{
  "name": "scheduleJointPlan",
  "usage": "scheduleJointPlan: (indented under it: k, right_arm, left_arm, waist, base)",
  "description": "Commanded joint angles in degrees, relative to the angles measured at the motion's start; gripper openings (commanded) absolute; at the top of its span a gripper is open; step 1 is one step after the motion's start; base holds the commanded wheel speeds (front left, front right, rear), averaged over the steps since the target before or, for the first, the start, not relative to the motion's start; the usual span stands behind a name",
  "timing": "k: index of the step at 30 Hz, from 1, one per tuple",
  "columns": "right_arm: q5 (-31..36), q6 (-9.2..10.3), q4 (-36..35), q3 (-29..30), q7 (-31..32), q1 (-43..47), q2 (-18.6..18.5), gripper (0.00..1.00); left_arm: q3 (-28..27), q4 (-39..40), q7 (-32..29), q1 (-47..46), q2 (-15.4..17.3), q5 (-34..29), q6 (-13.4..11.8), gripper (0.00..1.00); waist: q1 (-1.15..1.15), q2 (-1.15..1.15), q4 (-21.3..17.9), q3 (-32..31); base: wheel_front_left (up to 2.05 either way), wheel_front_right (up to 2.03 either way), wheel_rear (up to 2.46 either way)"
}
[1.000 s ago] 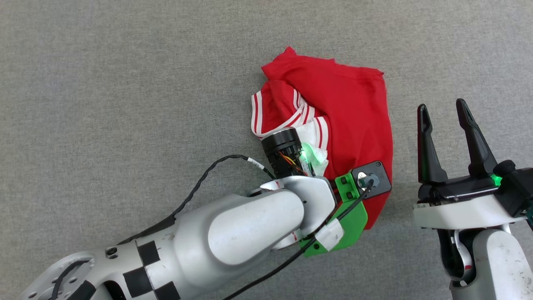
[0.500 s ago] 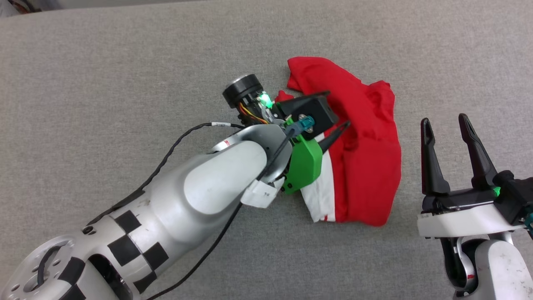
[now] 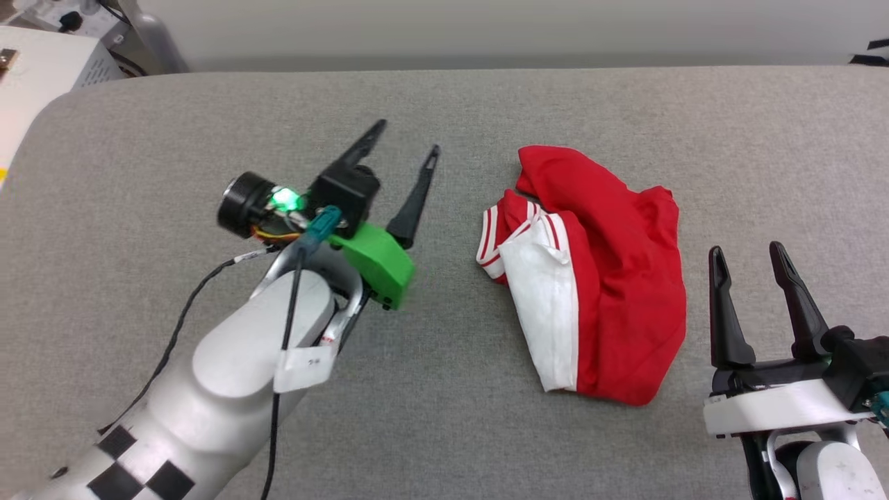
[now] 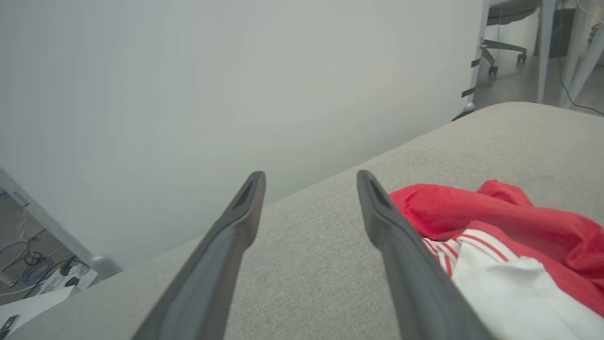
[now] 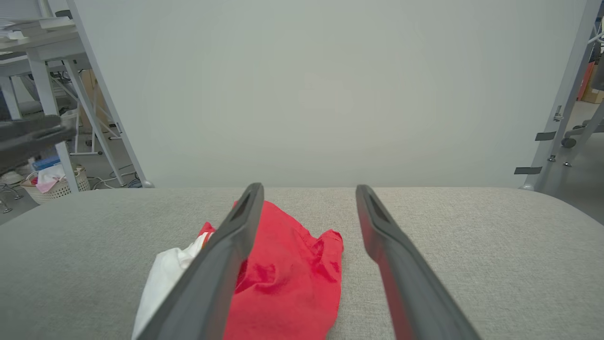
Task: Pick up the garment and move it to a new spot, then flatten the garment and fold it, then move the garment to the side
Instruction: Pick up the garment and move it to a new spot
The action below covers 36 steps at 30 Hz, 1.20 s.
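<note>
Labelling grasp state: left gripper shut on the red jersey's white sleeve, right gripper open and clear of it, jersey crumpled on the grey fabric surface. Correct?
Not quite. The left gripper is open and holds nothing; the head view shows it off to the left of the red jersey, not touching it. The rest stands: right gripper open and clear, jersey crumpled on the grey fabric surface.

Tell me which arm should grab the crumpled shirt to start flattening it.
Probably right: the right pincer, open, sits close beside the red edge of the garment. The left pincer, also open, stands farther off, pointing past it.
</note>
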<state>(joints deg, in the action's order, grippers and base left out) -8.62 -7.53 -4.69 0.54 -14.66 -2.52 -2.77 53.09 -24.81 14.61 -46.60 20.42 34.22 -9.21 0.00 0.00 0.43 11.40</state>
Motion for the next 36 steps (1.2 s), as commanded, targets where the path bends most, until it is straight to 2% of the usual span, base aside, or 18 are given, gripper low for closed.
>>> scheduleJointPlan:
  k: [1,4,7,14,21,36]
  right_arm:
    - [0.5,0.04,0.3,0.2,-0.3,0.8,-0.1,1.0]
    - [0.6,0.04,0.7,0.4,-0.3,1.4,-0.1,1.0]
    - [0.7,0.04,0.9,0.4,-0.3,2.0,-0.1,1.0]
    - [1.1,0.04,1.2,0.4,-0.3,3.6,-0.1,1.0]
    - [1.4,0.04,2.0,0.2,-0.3,5.4,-0.1,1.0]
    - [1.8,0.04,3.4,-0.3,-0.3,8.1,-0.1,1.0]
  left_arm:
    - [-2.4,2.4,0.3,2.5,0.9,-1.0,-1.8,1.0]
    - [-8.5,7.9,0.4,9.1,2.6,-3.6,-5.0,1.0]
    - [-14.2,11.9,0.4,16.1,3.2,-6.1,-7.1,1.0]
    - [-26.4,17.5,0.4,29.7,1.4,-10.7,-7.9,1.0]
    - [-35.9,20.4,0.4,39.6,-2.4,-16.1,-5.2,1.0]
    - [-46.0,21.1,0.4,49.4,-10.9,-24.4,3.0,1.0]
  waist:
    - [0.0,0.0,1.7,-1.8]
    - [0.0,0.0,2.1,-2.9]
    - [0.0,0.0,2.4,-3.9]
    - [0.0,0.0,2.7,-6.1]
    - [0.0,0.0,2.8,-8.2]
    - [0.0,0.0,2.9,-10.0]
  base:
    - [0.0,0.0,0.0]
    - [0.0,0.0,0.0]
    - [0.0,0.0,0.0]
    - [0.0,0.0,0.0]
    - [0.0,0.0,0.0]
    - [0.0,0.0,0.0]
